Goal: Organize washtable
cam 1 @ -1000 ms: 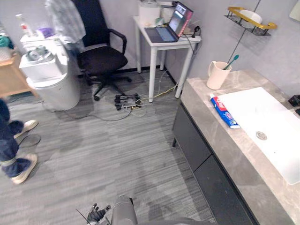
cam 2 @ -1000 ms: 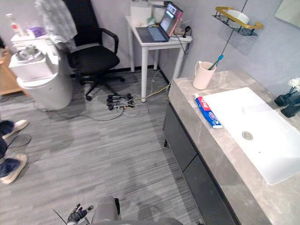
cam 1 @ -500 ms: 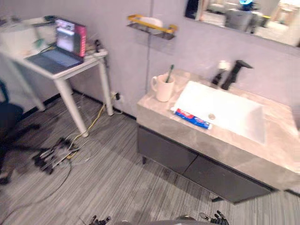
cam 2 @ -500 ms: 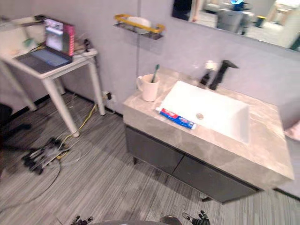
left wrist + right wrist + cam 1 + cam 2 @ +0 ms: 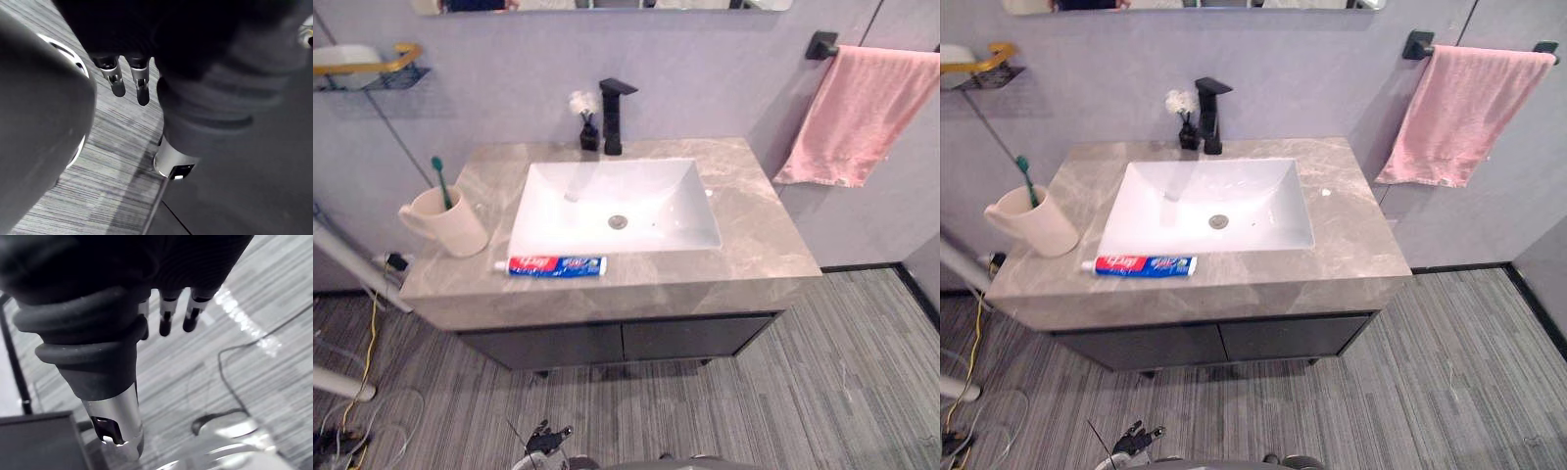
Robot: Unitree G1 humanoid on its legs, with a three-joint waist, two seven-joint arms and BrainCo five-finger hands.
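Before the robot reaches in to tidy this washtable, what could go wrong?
The toothpaste tube lies close to the front edge of the counter; a nudge could push it to the floor.
The cup stands near the left edge with a toothbrush in it; a bump may tip it.
The small flower vase sits right beside the faucet, so reaching there is tight.

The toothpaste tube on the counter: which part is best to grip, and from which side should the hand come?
Probably the middle of the toothpaste tube, pinched across its narrow width, coming from above. It lies flat on the counter, long side along the front edge, just before the sink, so the pinch closes front to back.
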